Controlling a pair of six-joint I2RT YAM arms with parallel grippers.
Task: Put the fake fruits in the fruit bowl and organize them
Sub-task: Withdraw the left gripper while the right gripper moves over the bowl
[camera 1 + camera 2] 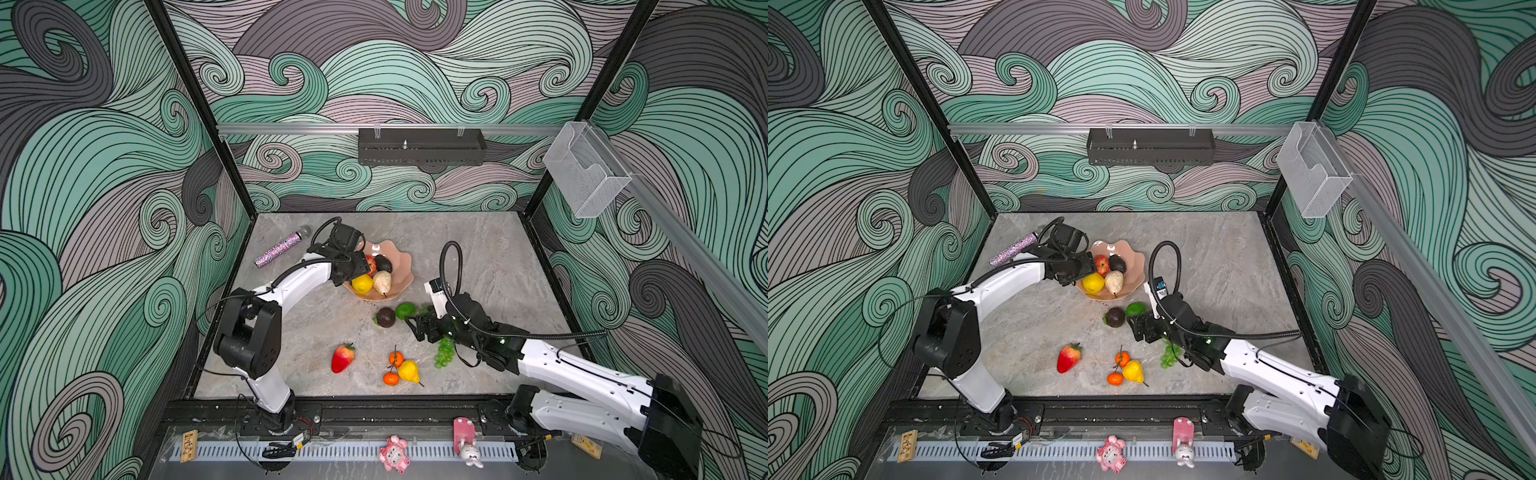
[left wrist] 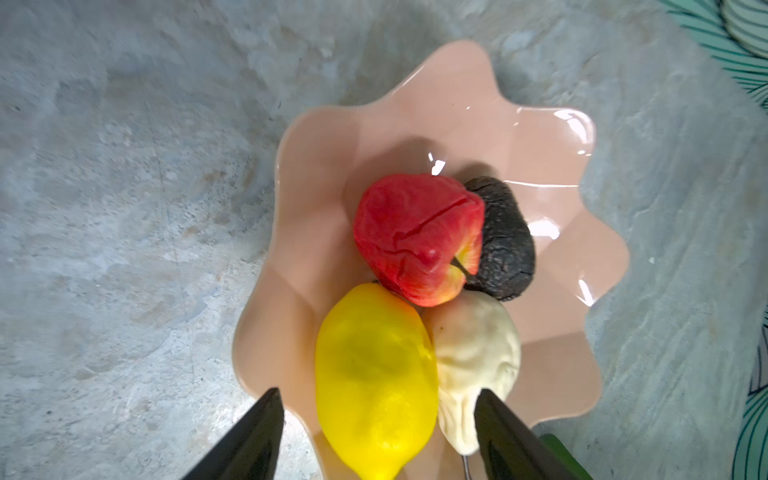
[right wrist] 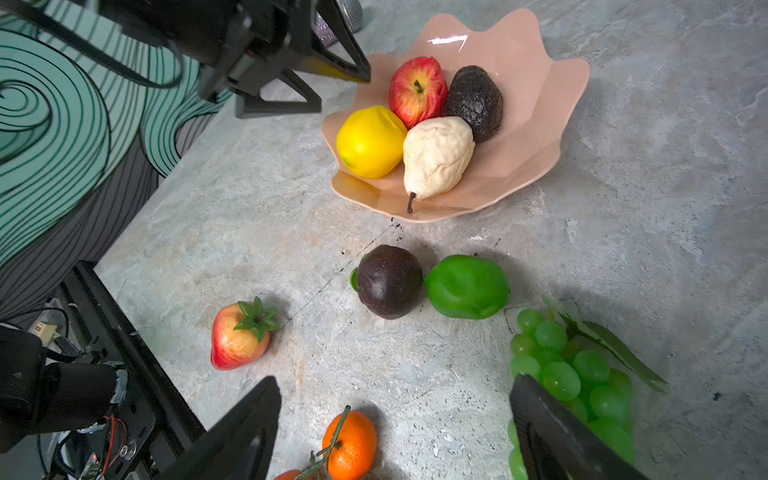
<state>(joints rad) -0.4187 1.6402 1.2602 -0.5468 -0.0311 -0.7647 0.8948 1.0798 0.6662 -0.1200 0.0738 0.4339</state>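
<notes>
The tabletop [image 1: 498, 257] is carrying everything. The left arm [image 1: 291, 286] is reaching to the bowl [image 1: 402, 266], which is sitting just back-left of the tabletop's middle. The left gripper [image 2: 378, 390] is hanging over the bowl's near-left rim, jaws wide and holding nothing. Its fingers [image 2: 249, 440] are framing the lemon [image 2: 374, 374] from above without clearly touching it. The right arm [image 1: 582, 374] is coming in from the front-right corner. The right gripper [image 3: 395, 382] is hovering just right of the middle, also wide and empty, with the grapes [image 3: 573, 374] just beside one finger. The microphone [image 1: 280, 249] is lying near the left edge toward the back-left corner; in a top view the left arm is hiding its head [image 1: 1013, 251]. In the bowl the lemon, apple [image 3: 415, 89], avocado [image 3: 476, 102] and cream pear [image 3: 436, 156] are bunching together. A dark fruit [image 3: 388, 282] and lime [image 3: 465, 286] are lying side by side just in front of the bowl. The strawberry [image 3: 239, 336], tangerines [image 1: 392, 368] and yellow pear [image 1: 409, 371] are lying near the front edge. In both top views the left gripper is covering the bowl's left rim, and the right arm is covering part of the grapes. The wooden tag [image 1: 189, 445] on the front rail is showing marks too small to read.
</notes>
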